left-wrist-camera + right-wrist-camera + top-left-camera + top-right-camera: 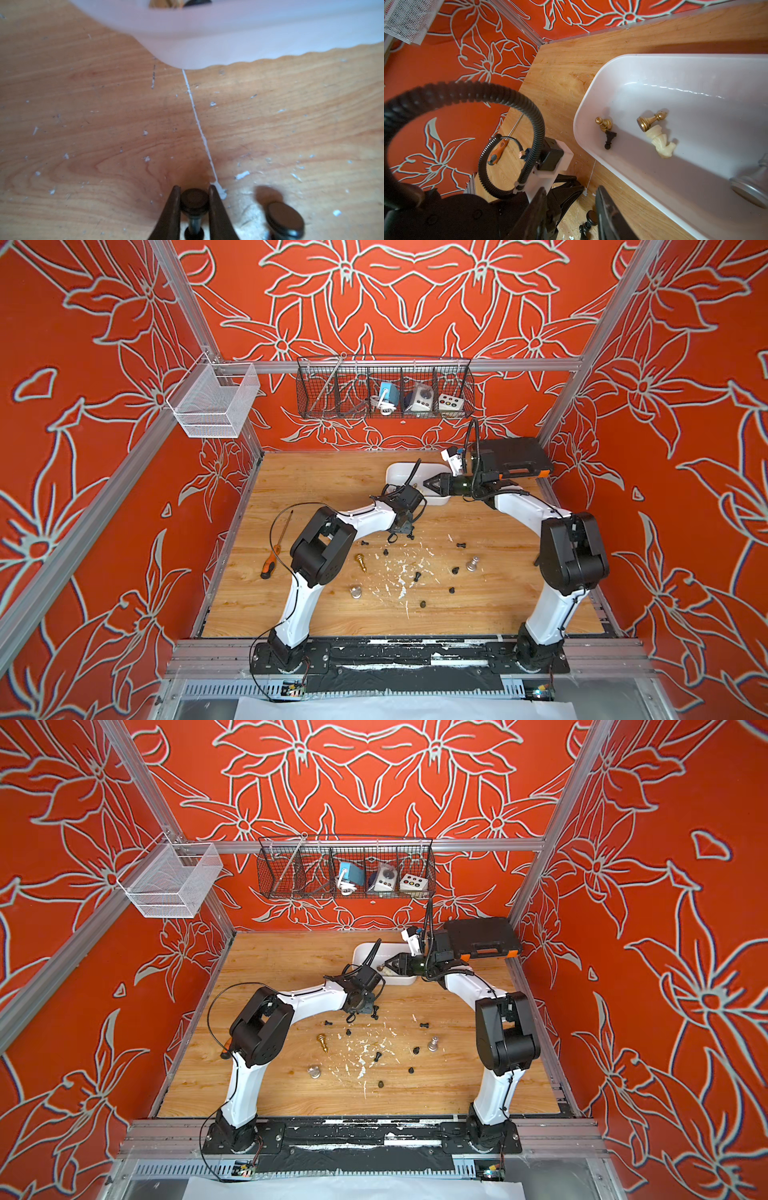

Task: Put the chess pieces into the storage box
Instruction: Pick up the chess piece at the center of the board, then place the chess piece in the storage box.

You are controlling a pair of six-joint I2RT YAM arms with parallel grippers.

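The left gripper (194,187) is clamped on a black pawn (194,200) down at the table (83,124), with a second pawn (284,220) just beside it; ahead, the storage box (207,41) holds at least five chess pieces (660,143), and the right gripper (430,484) hovers over its rim, jaws apart and empty; behind, about ten loose pieces (360,562) remain, so I judge it barely a third done
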